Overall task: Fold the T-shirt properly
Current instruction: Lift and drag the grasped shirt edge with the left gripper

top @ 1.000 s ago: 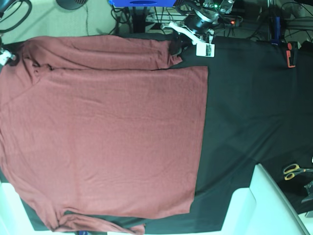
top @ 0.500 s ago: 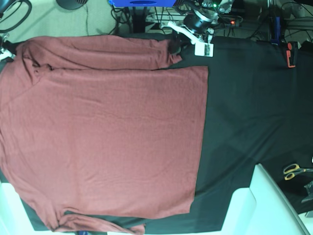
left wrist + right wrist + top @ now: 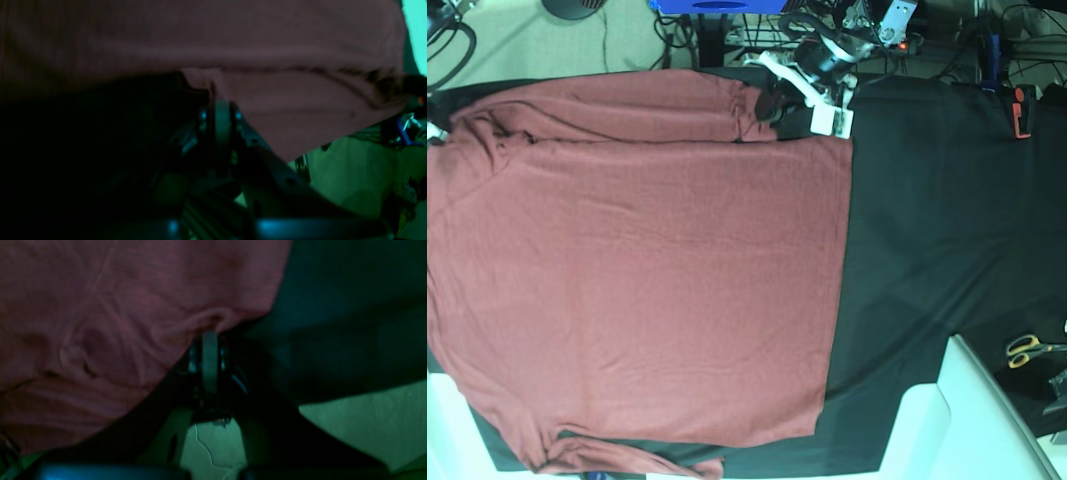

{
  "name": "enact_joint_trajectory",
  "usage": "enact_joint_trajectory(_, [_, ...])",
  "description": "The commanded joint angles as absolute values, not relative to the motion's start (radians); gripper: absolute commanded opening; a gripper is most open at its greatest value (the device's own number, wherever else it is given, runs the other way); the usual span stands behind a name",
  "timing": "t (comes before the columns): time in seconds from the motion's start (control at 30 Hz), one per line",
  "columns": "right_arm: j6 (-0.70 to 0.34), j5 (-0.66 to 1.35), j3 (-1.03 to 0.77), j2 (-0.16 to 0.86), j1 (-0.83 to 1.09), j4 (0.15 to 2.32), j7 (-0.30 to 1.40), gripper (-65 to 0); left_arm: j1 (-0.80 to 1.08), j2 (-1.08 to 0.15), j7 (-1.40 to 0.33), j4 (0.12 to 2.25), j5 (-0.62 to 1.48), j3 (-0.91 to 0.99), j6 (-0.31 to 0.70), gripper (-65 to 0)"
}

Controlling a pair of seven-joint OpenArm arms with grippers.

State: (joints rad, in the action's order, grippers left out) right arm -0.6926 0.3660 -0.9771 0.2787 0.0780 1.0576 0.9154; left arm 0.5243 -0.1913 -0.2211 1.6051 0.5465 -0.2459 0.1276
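Maroon knit right at the lens in both wrist views. Closed tight around a small pucker of the T-shirt (image 3: pixel 300 50): left fingers (image 3: pixel 222 116), pinching what looks like the cuff end of the upper sleeve, with dark cloth to one side and floor below. Likewise clamped shut on a raised fold of the same fabric: right fingers (image 3: pixel 210 353), at a rumpled part near the shoulder or collar, though hard to say exactly which.

Judged as a paired hold, one end of the sleeve each, so as to carry that sleeve over the body without letting thin, soft cloth sag or twist.

Farther out, in the base view: spread flat, hem toward the middle of the black-covered tabletop (image 3: pixel 927 230), body smooth, upper sleeve lying along the top edge, lower sleeve bunched at the bottom edge and partly cut off. Collar side running out of the picture on that view's left; barely any of the right arm visible there. Folding itself not yet begun, by the look of the flat body.

Well apart, near the lower right corner: yellow-handled scissors (image 3: pixel 1027 348). Beyond the tabletop: cables and gear, too cluttered to sort out. Both wrist pictures dim and green-tinted, fingertips themselves hidden in the folds.
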Motion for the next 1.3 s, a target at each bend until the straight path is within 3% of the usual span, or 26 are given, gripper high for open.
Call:
enact_joint_trajectory(0.0, [-0.698, 0.377, -0.981, 0.311, 0.064, 1.070, 0.911, -64.8, 0.529, -0.193, -0.208, 1.632, 0.549, -0.246, 0.133, -65.0])
enact_joint_trajectory(0.4, [-0.698, 0.378, -0.911, 0.309, 0.051, 1.214, 0.997, -64.8, 0.515, -0.185, -0.357, 1.744, 0.549, -0.136, 0.131, -65.0])
enact_joint_trajectory(0.97, [-0.698, 0.377, -0.909, 0.309, -0.051, 1.208, 1.017, -64.8, 0.392, -0.157, -0.473, 1.733, 0.549, -0.111, 0.131, -65.0])
enact_joint_trajectory(1.27, [-0.698, 0.377, -0.908, 0.314, -0.116, 1.104, 1.009, -64.8, 0.351, -0.157, -0.481, 1.690, 0.549, -0.110, 0.131, -65.0])
